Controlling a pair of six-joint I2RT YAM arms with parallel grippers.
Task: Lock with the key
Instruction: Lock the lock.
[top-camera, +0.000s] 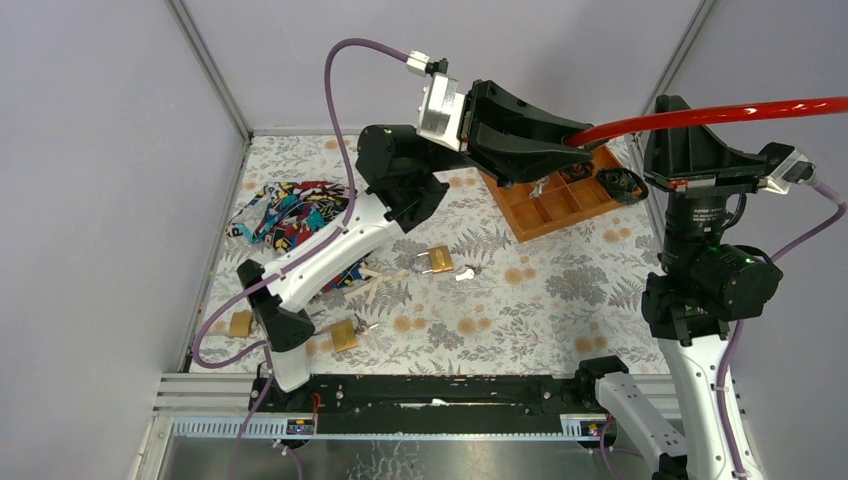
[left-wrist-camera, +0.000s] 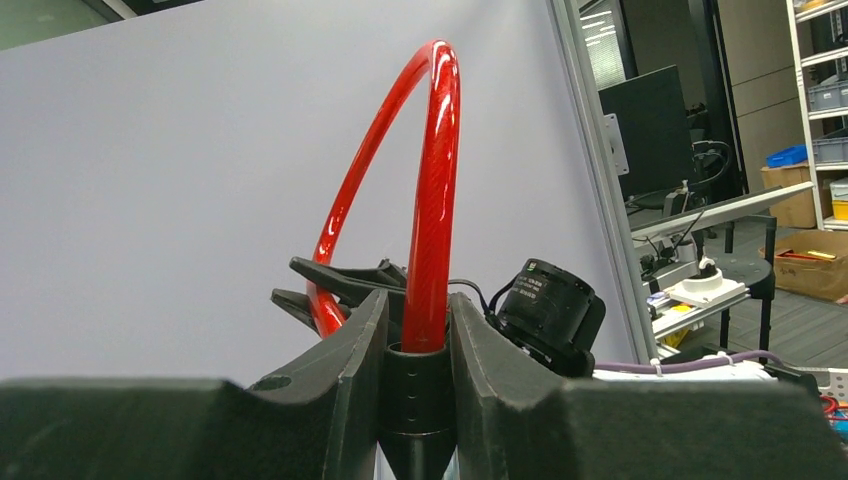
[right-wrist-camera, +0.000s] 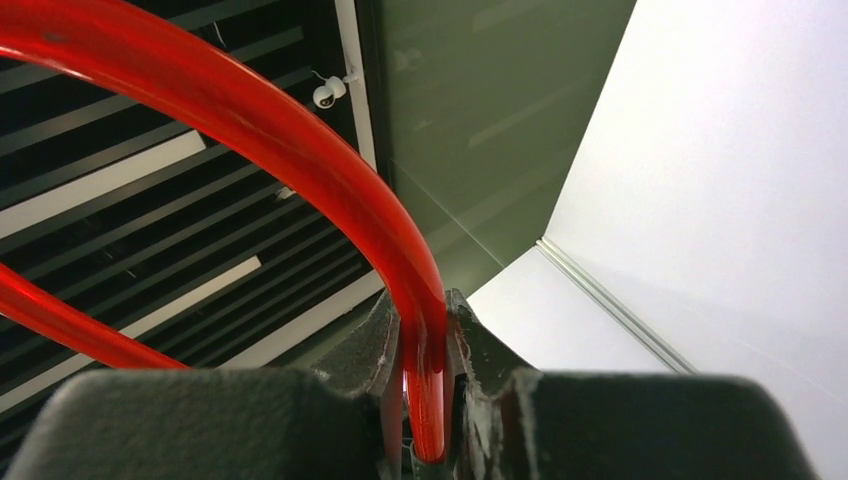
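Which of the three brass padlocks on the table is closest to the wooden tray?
The mid-table padlock, silvery shackle showing, just below the wooden tray. The others, the left-edge padlock and the front padlock, lie by the left arm's base.

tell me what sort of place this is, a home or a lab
Probably a robotics lab test cell: grey panel walls enclose the floral-patterned table, and the left wrist view shows shelves of plastic bins and a dark monitor beyond.

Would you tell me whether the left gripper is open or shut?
Shut: the left gripper clamps the red cable by its black end.
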